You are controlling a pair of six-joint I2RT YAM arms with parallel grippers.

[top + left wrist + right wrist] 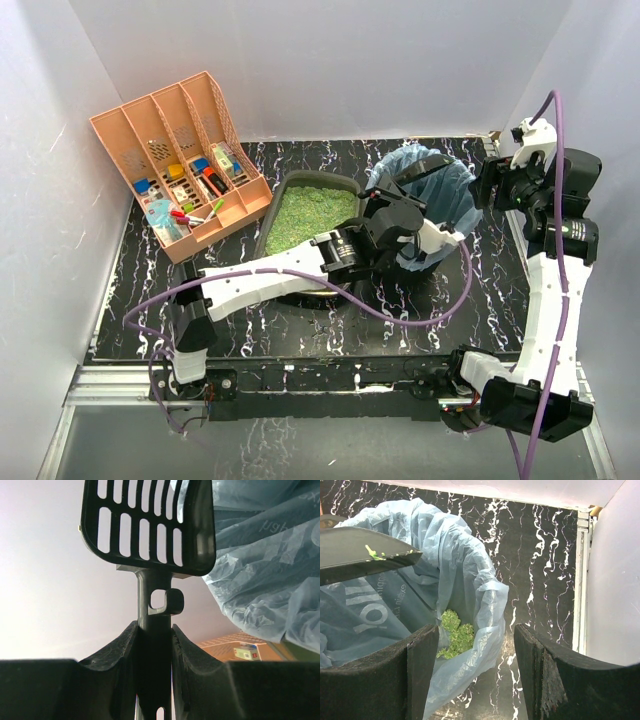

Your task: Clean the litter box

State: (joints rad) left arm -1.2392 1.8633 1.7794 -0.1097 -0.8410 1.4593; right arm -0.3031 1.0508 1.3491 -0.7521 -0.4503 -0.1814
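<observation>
Top view: black bin (440, 235) with a pale blue bag liner (455, 185) sits on the marbled black desk (330, 330). The litter box (345, 185) is just left of the bin, flat on the desk, with green litter (310, 215) inside. The peach organiser (185, 150) is further left of the bin, beyond the litter box. The left arm reaches across the box's near right corner, and the left claw (400, 215) is at the bin's left rim with a dark scoop (422, 168) over the bin mouth. The right claw (492, 185) hangs just right of the bin, above the desk. Left wrist view: left claw (155, 630) is clamped on the scoop handle, fingers (120, 650) pressed on both sides. The slotted scoop head (150, 525) points up, and the liner (265, 570) is to its right. A bit of the organiser (235, 647) shows below the liner. Right wrist view: right claw (470, 675) has its fingers (420, 670) apart with nothing between them, over the bin's right rim. A clump of green litter (455, 635) lies inside the liner (465, 570). A dark flat edge (360, 555) with green crumbs on it juts over the bin; can't tell for sure what it is. Desk (530, 555) is beyond the bin.
</observation>
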